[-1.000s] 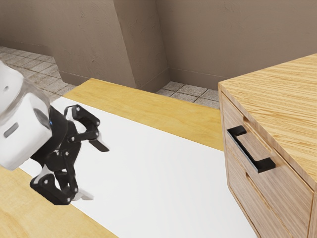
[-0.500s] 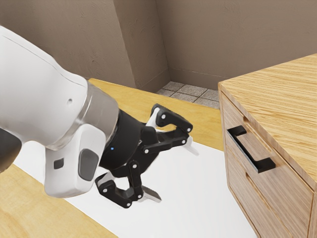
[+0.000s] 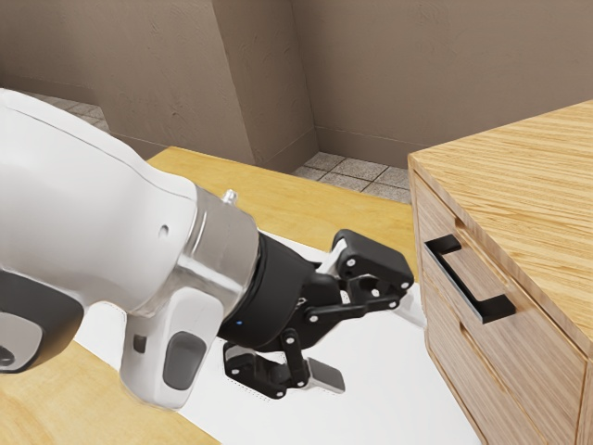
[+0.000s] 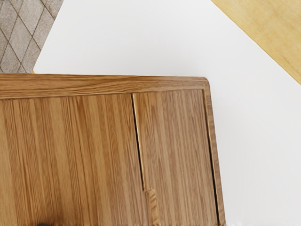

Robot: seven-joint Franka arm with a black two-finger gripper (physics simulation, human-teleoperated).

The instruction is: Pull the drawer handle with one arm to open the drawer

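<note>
Ahead of the spread fingers of the gripper, bare white mat runs to the cabinet, and nothing lies between. The cabinet's wooden front blocks the way just beyond the fingertips. The black handle juts from the upper drawer, above and ahead of the fingers, with an open slot behind its bar.

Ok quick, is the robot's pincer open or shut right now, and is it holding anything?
Pincer: open, holding nothing, not yet touching the drawer handle.
</note>
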